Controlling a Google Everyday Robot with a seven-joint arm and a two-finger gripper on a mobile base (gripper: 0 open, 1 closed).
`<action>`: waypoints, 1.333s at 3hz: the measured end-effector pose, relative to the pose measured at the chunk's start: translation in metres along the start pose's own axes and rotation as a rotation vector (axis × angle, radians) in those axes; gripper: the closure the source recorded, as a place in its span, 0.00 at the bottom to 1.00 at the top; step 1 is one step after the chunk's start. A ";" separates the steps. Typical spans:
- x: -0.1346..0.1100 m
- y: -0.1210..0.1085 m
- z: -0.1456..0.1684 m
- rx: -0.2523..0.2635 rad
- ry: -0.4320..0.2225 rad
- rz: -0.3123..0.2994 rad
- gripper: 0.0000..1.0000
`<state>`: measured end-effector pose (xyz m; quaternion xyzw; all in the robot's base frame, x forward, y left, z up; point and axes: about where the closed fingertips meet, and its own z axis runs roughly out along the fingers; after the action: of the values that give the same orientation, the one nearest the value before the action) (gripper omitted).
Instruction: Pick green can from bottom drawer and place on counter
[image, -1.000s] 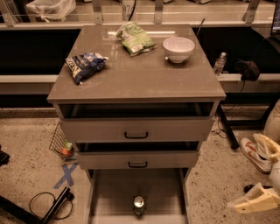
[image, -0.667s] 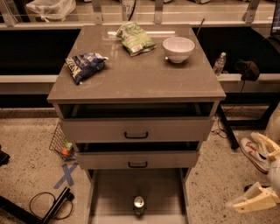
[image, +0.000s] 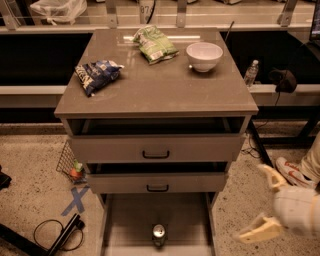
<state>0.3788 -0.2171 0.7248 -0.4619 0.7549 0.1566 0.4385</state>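
The green can (image: 159, 235) stands upright on the floor of the open bottom drawer (image: 130, 225), near its front middle; its silver top shows. The counter (image: 155, 85) is the grey-brown top of the cabinet above. My gripper (image: 262, 202) is at the lower right, to the right of the drawer and clear of it. Its two cream fingers (image: 260, 229) are spread apart and hold nothing.
On the counter lie a blue snack bag (image: 95, 75), a green snack bag (image: 155, 44) and a white bowl (image: 204, 56). The two upper drawers (image: 156, 149) stand partly pulled out. A wire basket (image: 67, 162) and a cable (image: 55, 235) lie on the floor at left. A water bottle (image: 251, 74) stands at right.
My gripper has moved down and left into view, closer to the drawer cabinet. The can and the things on the counter have not moved.
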 end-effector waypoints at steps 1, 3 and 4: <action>0.047 0.014 0.082 -0.030 -0.120 0.004 0.00; 0.099 0.043 0.159 -0.115 -0.235 0.071 0.00; 0.098 0.043 0.158 -0.115 -0.234 0.071 0.00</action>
<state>0.4059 -0.1478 0.5489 -0.4376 0.7043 0.2679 0.4906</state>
